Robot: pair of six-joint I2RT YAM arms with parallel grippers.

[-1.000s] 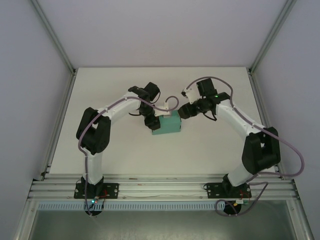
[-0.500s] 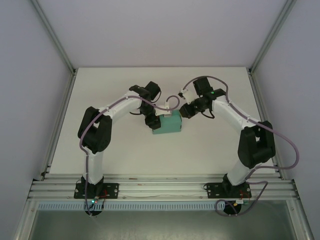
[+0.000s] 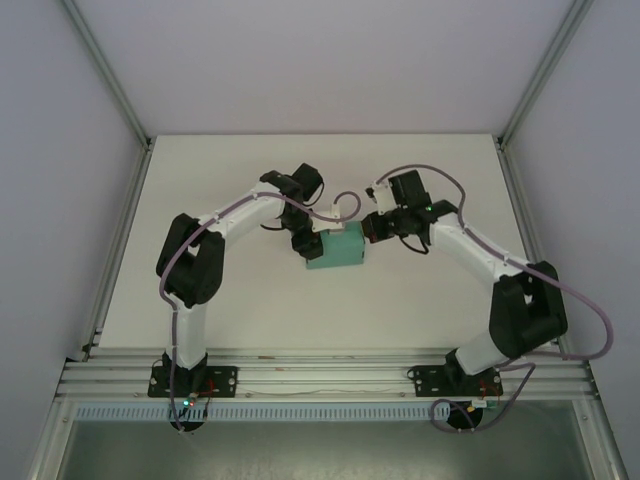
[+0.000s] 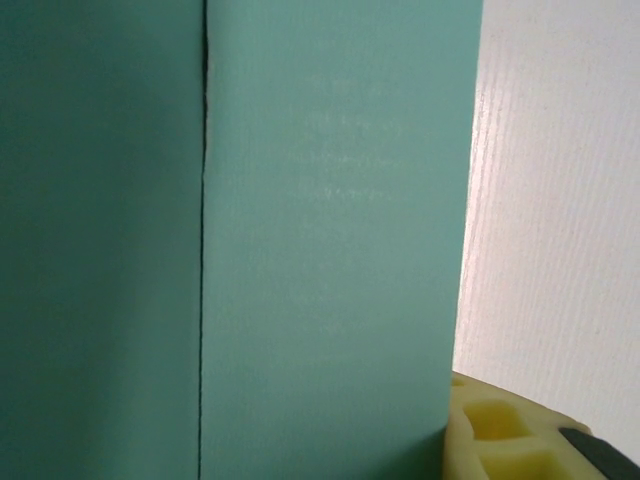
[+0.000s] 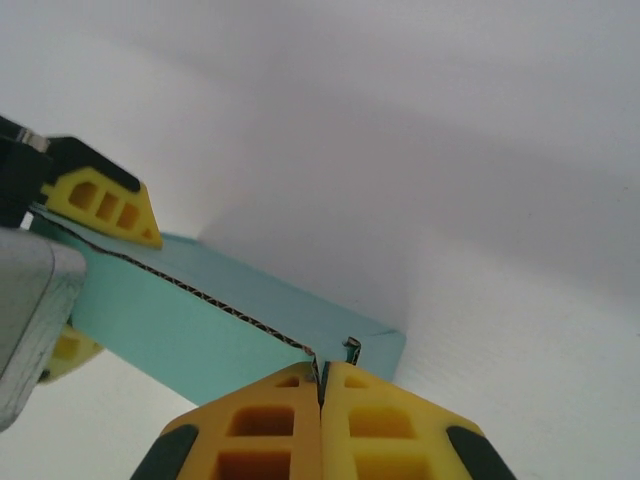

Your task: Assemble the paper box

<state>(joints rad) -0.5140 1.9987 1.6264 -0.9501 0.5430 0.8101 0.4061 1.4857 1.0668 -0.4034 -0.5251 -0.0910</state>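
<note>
The paper box [image 3: 340,250] is a small teal-green flat box lying mid-table between the two arms. My left gripper [image 3: 305,244] is at its left end. In the right wrist view its yellow fingers [image 5: 100,200] sit above and below the box's far end, shut on it. Teal card [image 4: 320,250] with a dark seam spans most of the left wrist view, one yellow finger [image 4: 500,435] beside it. My right gripper [image 3: 372,228] is at the box's upper right corner. Its jaws [image 5: 320,385] are shut on the thin card edge of the box [image 5: 200,310].
The white table [image 3: 250,300] stretches around the box on all sides. Aluminium frame rails [image 3: 320,375] run along the near edge, and slanted posts [image 3: 105,70] rise at the back corners. A cable [image 3: 345,205] loops above the box.
The right arm's wrist and elbow have swung slightly down and to the right while its gripper stays at the box's corner. The box and left arm have barely moved.
</note>
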